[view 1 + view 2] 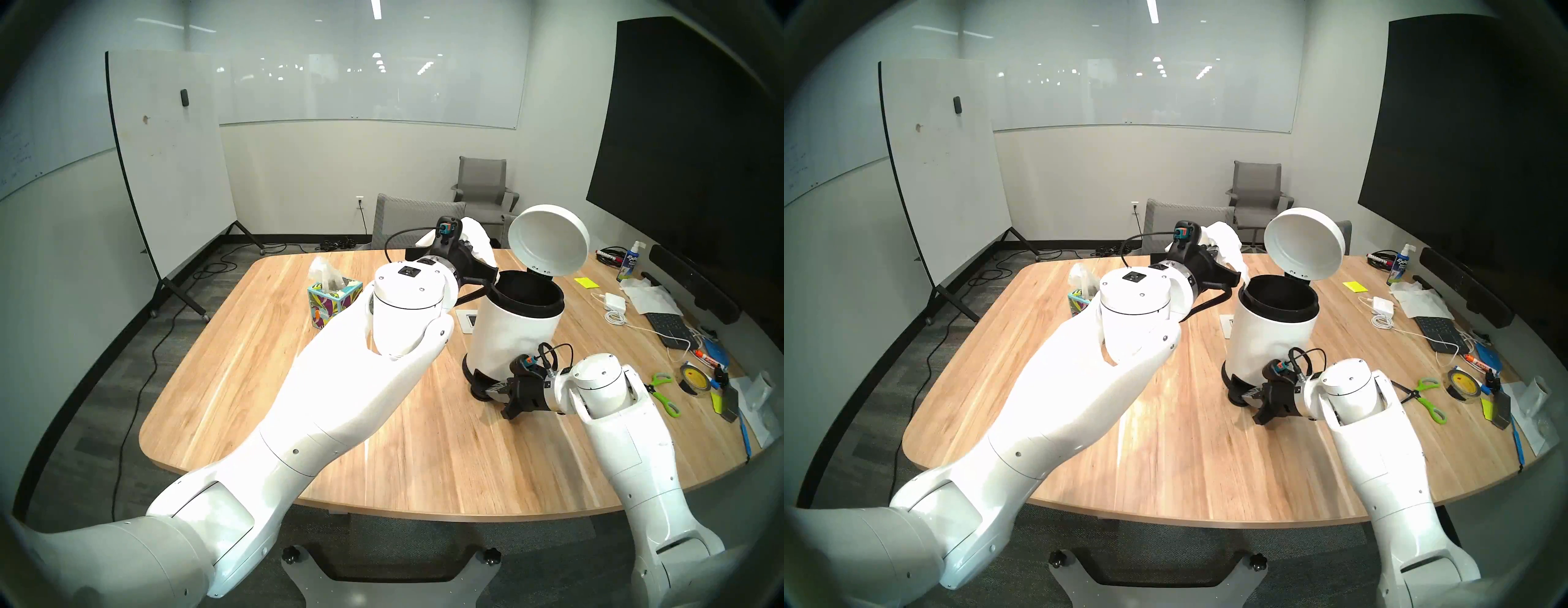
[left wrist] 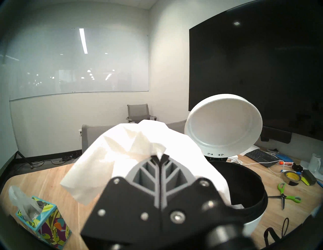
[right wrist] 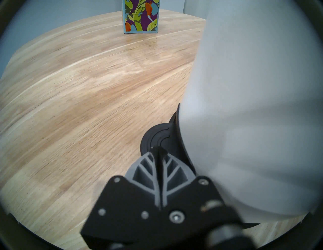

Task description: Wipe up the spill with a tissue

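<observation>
Tissue: one white paper sheet, crumpled, pinched at a gathered fold between the closed fingers of the left hand; it hangs raised above the tabletop, at the near rim of the open pedal bin, toward the far edge. Judged very light, limp and easily torn; likely weaker where damp. The loose corners droop freely, so the bunched middle is the sound place to hold, as now.

Spill: no dark splat visible on any bare wood in these views; judged wiped up or hidden behind the left arm.

Right hand: fingers closed together with nothing between them, tips pressing the black pedal at the bin's foot; lid stands tipped up and back.

Tissue box: toucan print, next sheet poking out, toward the left edge, well apart from the bin.

Right edge clutter: green-handled scissors, tape roll, keyboard, charger with cable, spray bottle.

Obstructions: the raised lid stands behind the opening; the black inner rim may snag a trailing corner.
</observation>
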Controlling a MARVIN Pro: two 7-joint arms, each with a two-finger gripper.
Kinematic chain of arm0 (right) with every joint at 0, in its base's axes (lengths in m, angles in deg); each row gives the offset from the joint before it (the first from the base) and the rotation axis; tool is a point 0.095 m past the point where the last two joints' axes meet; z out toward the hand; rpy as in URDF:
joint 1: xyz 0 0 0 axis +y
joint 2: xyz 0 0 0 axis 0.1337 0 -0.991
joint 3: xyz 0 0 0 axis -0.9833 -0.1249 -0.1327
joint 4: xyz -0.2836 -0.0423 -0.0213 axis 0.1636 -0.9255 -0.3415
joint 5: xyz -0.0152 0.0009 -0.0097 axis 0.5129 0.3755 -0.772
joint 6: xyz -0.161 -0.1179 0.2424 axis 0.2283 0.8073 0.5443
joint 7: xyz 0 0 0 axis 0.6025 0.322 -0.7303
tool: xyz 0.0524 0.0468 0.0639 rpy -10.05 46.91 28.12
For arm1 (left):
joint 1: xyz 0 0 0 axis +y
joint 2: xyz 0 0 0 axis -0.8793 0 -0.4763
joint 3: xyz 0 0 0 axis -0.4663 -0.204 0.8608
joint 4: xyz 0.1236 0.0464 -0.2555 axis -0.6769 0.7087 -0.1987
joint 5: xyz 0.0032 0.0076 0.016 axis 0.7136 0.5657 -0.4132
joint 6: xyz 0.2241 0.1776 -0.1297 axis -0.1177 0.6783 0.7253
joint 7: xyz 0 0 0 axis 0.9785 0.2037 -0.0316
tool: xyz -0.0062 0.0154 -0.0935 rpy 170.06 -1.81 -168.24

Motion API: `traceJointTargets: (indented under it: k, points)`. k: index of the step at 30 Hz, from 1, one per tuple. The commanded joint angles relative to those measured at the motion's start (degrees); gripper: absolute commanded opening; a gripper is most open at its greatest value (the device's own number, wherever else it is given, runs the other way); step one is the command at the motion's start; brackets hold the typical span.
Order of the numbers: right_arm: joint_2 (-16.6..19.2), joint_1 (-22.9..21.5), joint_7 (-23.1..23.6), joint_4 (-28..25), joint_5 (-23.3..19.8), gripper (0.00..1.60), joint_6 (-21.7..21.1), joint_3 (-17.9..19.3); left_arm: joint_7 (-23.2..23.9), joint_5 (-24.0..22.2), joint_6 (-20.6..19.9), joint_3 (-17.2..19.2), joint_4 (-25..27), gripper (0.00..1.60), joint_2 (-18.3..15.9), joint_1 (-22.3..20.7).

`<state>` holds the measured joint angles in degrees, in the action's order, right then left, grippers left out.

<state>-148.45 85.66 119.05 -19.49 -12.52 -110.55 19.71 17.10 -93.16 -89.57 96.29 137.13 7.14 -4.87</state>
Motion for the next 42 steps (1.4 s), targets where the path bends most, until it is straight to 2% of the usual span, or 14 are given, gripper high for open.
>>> traceJointTargets:
  k: [1, 5, 11, 22, 42]
  points:
    - [-0.42, 1.02, -0.63, 1.96, 1.07, 0.00, -0.32, -1.34, 2.03, -0.45, -1.34, -1.61, 5.56, 0.00, -1.86, 1.14]
    - [-0.43, 0.98, -0.65, 2.02, 1.12, 0.00, -0.33, -1.38, 2.51, -0.59, -1.77, -2.37, 6.54, 0.00, -2.66, 1.72]
    - [-0.44, 0.95, -0.66, 2.06, 1.17, 0.00, -0.34, -1.40, 2.78, -0.57, -1.11, -3.13, 4.80, 0.00, -2.46, 1.84]
    - [-0.44, 1.03, -0.59, 1.95, 1.08, 0.00, -0.31, -1.30, 2.38, -0.78, -0.46, -3.62, -0.26, 0.00, 1.39, -0.82]
    - [-0.45, 1.01, -0.61, 1.98, 1.12, 0.00, -0.31, -1.32, 1.05, 0.14, 0.00, -6.05, -2.32, 0.00, 4.58, -2.30]
